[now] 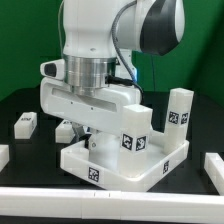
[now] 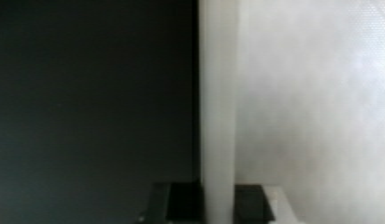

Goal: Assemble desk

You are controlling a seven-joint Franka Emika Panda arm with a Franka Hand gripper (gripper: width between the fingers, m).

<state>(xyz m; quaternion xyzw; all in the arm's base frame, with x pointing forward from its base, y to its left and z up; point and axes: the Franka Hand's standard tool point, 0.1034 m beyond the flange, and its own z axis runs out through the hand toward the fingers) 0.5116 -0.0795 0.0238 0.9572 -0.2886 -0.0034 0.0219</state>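
Plainly, with the gripper (image 2: pixel 214 203) seemingly clamped on the thin white rim of the panel (image 1: pixel 150 168), we risk shifting it if the arm moves.

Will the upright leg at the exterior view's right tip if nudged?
Likely no: the leg stands set in the panel's corner, which should hold it upright. Its square section should stop it rolling. It looks like rigid plastic, so probably stiff.

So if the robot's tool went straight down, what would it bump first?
Probably the desk panel: its white rim stands right between the fingers of the tool. How close they are is hard to tell.
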